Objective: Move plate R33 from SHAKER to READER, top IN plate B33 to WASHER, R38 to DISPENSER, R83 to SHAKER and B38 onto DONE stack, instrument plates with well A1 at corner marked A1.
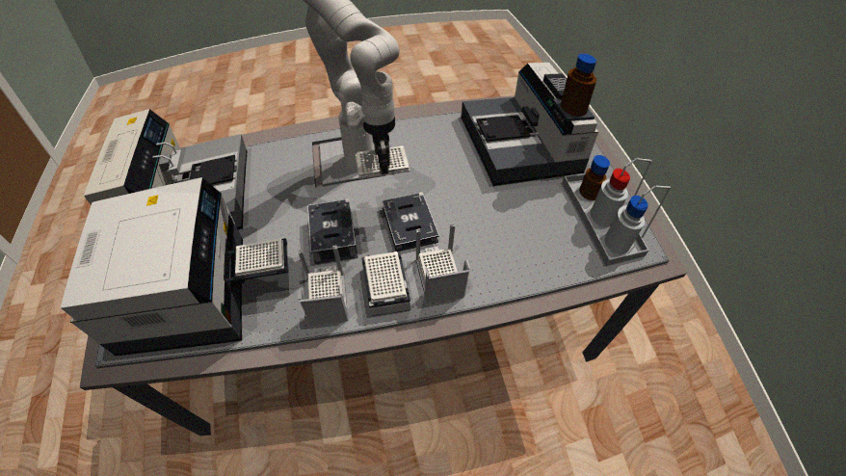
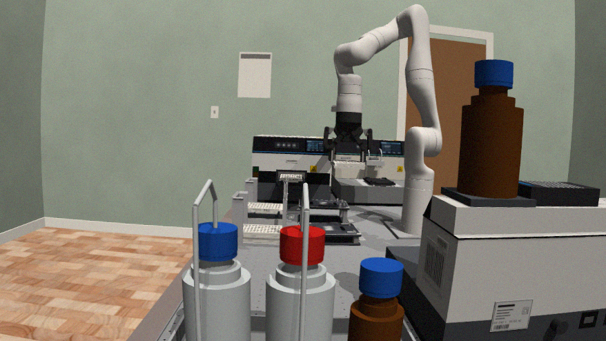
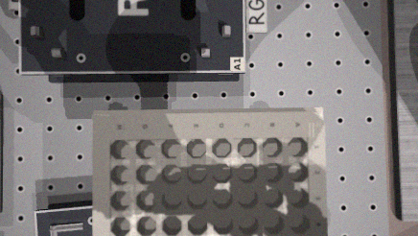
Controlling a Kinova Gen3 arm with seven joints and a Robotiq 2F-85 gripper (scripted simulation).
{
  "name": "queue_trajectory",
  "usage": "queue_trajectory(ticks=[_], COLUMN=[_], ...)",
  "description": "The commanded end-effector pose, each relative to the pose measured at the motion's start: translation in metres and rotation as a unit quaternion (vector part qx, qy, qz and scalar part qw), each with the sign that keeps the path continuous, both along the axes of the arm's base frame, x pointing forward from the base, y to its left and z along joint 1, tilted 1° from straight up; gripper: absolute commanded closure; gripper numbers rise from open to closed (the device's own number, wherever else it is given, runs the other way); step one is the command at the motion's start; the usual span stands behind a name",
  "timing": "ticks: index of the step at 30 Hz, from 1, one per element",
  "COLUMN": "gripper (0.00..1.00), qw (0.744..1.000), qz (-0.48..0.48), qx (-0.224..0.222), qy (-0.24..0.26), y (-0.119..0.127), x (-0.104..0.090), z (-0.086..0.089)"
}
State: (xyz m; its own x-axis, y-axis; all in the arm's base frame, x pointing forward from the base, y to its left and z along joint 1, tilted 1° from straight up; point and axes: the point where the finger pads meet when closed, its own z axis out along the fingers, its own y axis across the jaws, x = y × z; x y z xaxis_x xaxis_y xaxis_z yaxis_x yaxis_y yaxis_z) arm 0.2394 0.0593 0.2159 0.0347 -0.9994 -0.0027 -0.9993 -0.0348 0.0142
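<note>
My gripper (image 1: 384,164) is shut on the long sides of a white well plate (image 1: 377,164) and holds it level above the deck, just in front of the arm's base. The plate fills the lower part of the wrist view (image 3: 208,177); I cannot read its label. In the exterior view the fingers (image 2: 347,145) straddle the plate (image 2: 348,167). The back left instrument's tray (image 1: 208,169) and the back right instrument's tray (image 1: 502,127) are dark and hold no plate. A plate sits on the big front left instrument's carrier (image 1: 258,257), and another on the front middle station (image 1: 384,276).
The black RG nest (image 1: 330,224) (image 3: 131,35) and the N6 nest (image 1: 411,224) stand empty between me and the front row. Two stack racks (image 1: 324,290) (image 1: 438,269) hold plates. Bottles stand in a tray (image 1: 615,207) at the right.
</note>
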Motion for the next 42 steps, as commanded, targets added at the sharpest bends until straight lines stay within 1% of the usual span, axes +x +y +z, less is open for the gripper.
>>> queue_trajectory(ticks=[1,11,14,19,23,28,30,42], gripper=[0.06,0.06,0.06,0.06,0.06,0.06,0.06,0.06], qw=[1.0,1.0,1.0,1.0,1.0,1.0,1.0,1.0], qz=[0.004,0.004,0.005,0.006,0.007,0.007,0.007,0.007], qx=[0.001,0.001,-0.002,-0.001,-0.003,-0.003,-0.003,-0.004], qy=[-0.002,-0.001,-0.001,-0.002,-0.001,-0.001,-0.001,-0.001], y=[0.015,0.046,0.048,0.063,0.064,0.08,0.08,0.117], x=[0.001,-0.01,-0.011,-0.016,-0.016,-0.022,-0.022,-0.035], z=[0.001,0.001,0.001,0.001,0.001,0.001,0.001,0.001])
